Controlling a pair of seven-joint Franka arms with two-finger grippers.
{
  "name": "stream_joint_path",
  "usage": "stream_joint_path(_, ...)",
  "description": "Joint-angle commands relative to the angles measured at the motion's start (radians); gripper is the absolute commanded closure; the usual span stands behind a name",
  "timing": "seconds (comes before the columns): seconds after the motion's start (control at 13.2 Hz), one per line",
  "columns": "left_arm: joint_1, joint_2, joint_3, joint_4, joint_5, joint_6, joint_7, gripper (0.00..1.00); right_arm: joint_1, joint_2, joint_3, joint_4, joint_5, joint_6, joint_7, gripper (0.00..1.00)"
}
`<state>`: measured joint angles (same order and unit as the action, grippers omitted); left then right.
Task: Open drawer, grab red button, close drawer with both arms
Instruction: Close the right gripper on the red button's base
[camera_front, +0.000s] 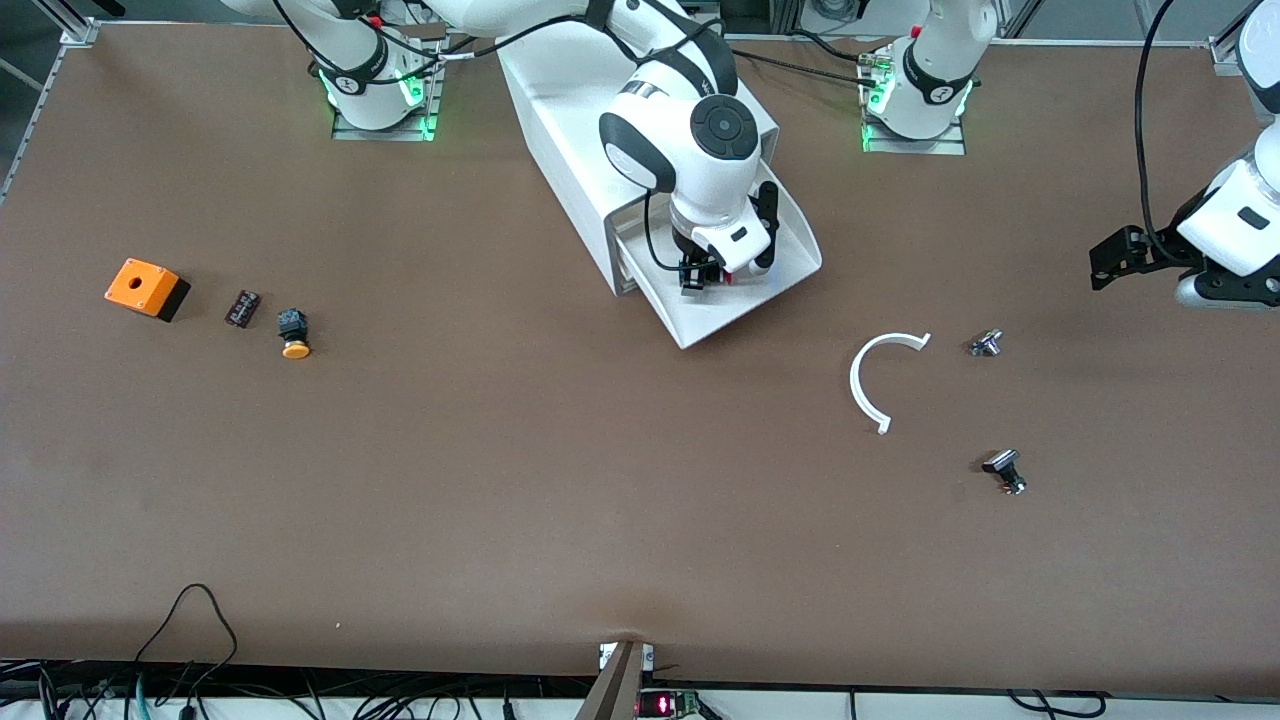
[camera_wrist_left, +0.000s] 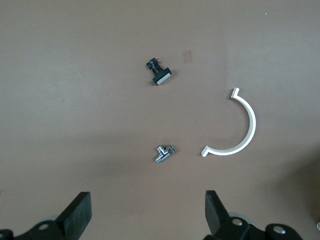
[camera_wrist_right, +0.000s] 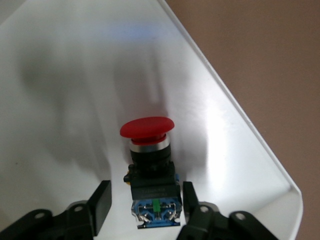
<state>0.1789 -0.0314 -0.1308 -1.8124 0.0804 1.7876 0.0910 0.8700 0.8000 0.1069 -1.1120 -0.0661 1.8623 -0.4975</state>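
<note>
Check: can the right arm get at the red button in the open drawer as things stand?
Probably yes. The drawer is pulled out, and the right gripper is down inside it, open, one finger on each side of the button. Nothing blocks it. The left gripper waits apart.

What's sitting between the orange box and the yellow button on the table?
A small black flat part lies between the orange box and the yellow button; it shows in the front view.

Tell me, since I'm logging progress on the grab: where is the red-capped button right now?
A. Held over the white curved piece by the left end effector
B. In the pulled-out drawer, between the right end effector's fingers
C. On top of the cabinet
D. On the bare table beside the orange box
B: the right wrist view shows the button lying in the open drawer between the right end effector fingers, which do not yet press it.
</note>
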Motion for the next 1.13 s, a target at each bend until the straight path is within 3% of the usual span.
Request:
stream_joint_path(0.0, 0.001, -0.004, 0.000, 0.001, 0.007, -0.011, -0.007, 0.00, -0.003, 0.001, 0.007, 0.018, -0.021, -0.012, 0.004, 0.45)
stream_joint_path(0.53, 0.001, -0.004, 0.000, 0.001, 0.007, -0.013, -0.007, 0.00, -0.002, -0.001, 0.000, 0.020, -0.040, -0.008, 0.014, 0.64)
stream_joint_path(1.06, 0.001, -0.004, 0.000, 0.001, 0.007, -0.013, -0.007, 0.00, 0.007, 0.001, -0.003, 0.021, -0.055, 0.008, 0.030, 0.76)
